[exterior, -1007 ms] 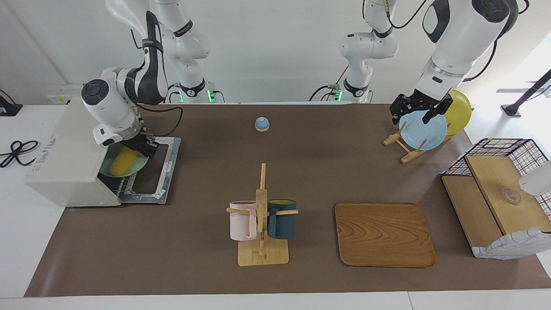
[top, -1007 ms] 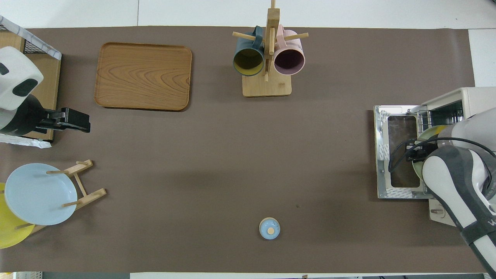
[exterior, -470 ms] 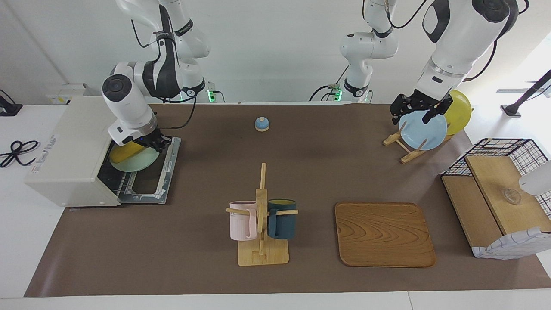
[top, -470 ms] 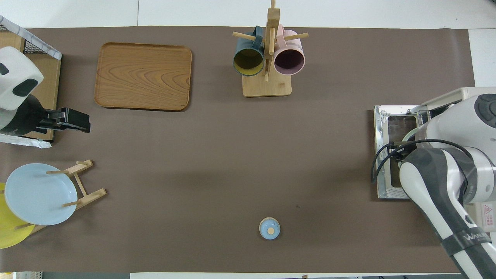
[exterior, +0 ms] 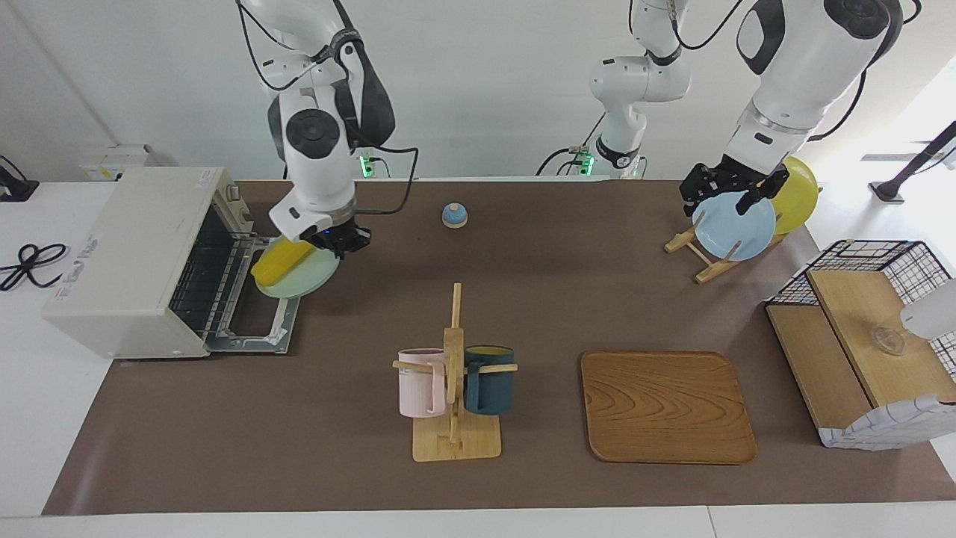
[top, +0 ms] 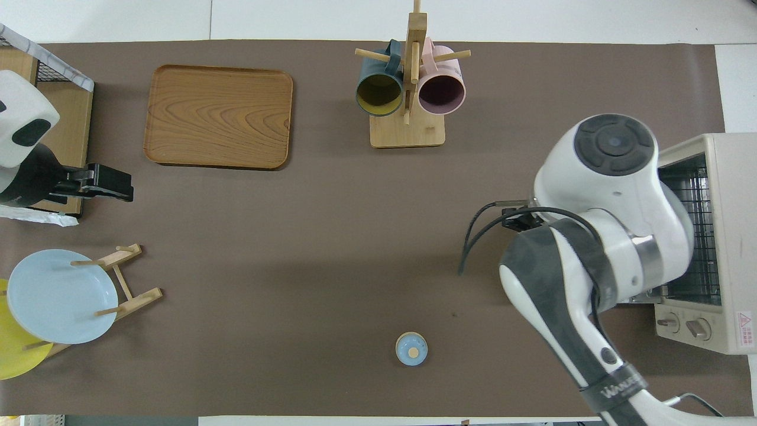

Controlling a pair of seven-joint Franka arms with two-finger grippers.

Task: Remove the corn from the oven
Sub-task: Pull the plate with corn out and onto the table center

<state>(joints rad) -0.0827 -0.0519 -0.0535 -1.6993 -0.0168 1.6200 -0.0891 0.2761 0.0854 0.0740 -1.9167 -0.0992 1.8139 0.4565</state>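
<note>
White lettering on black band of right arm (top: 615, 387), partly legible, unclear; red warning triangle sticker on oven (top: 744, 322) beside knobs.

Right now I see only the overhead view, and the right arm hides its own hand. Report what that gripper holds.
Observer: The right gripper is shut on the rim of a pale green plate.
Operator: Say where the corn is.
Observer: The corn lies on that plate.
Operator: Confirm it is out of the oven.
Observer: Yes, plate and corn hang outside the oven, over the outer edge of its open door.
</note>
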